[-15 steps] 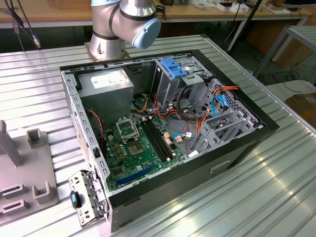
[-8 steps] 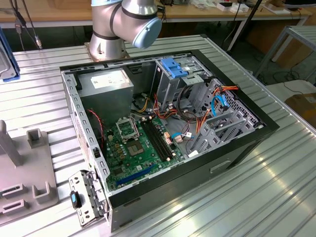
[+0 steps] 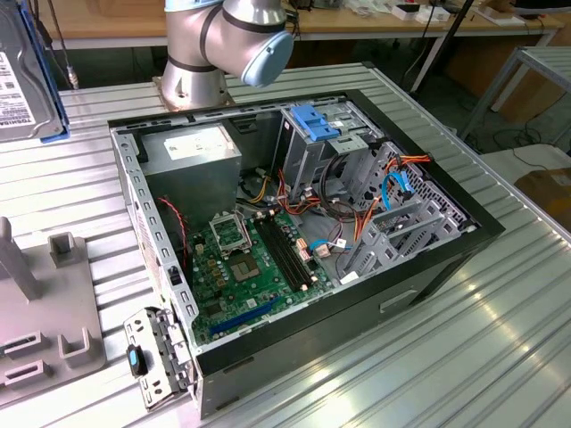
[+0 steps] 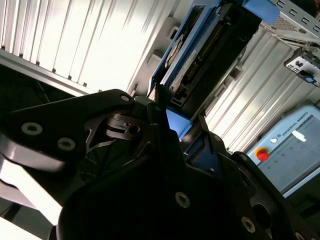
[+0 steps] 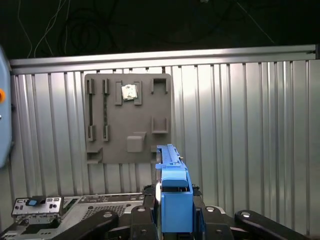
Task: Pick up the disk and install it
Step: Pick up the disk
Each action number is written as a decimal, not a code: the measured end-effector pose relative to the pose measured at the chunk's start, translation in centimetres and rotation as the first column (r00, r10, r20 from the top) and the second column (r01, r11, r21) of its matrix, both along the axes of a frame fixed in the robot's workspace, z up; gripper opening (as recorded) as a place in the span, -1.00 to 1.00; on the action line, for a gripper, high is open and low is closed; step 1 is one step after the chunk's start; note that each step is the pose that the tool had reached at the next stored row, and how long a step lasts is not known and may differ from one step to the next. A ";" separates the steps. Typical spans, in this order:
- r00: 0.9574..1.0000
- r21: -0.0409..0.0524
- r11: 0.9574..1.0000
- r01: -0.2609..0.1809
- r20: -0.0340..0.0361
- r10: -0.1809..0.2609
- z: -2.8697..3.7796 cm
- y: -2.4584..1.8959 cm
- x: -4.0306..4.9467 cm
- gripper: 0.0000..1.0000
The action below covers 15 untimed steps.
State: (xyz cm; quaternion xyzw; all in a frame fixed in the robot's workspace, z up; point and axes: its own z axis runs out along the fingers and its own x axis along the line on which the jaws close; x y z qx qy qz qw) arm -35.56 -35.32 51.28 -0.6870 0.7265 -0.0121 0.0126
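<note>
Table [image 3: 464,357]: ribbed bare metal, silver, with bright glare in bands along the ribs.
Wooden worktop [image 3: 107,25]: pale, spans the far side in the exterior view.
Side table [image 3: 546,61]: grey metal frame, at the exterior view's right.
Floor [image 3: 486,134]: dark, with loose cables [image 3: 516,138] lying on it.

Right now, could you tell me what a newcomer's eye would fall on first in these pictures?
The open computer case in the middle of the exterior view draws the eye, its green motherboard bare and a blue latch atop the metal cage. In the first wrist view the gripper is clamped on the blue-framed disk, above the ribbed metal table with a grey fixture plate beyond.
</note>
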 end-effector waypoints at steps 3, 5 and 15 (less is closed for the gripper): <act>1.000 0.000 1.000 0.000 0.000 0.000 0.00 0.00 1.53 -0.26; 1.000 0.000 1.000 0.000 0.000 0.000 0.00 0.00 2.17 -0.26; 1.000 0.000 1.000 0.000 0.000 0.000 -0.02 0.00 7.22 -0.26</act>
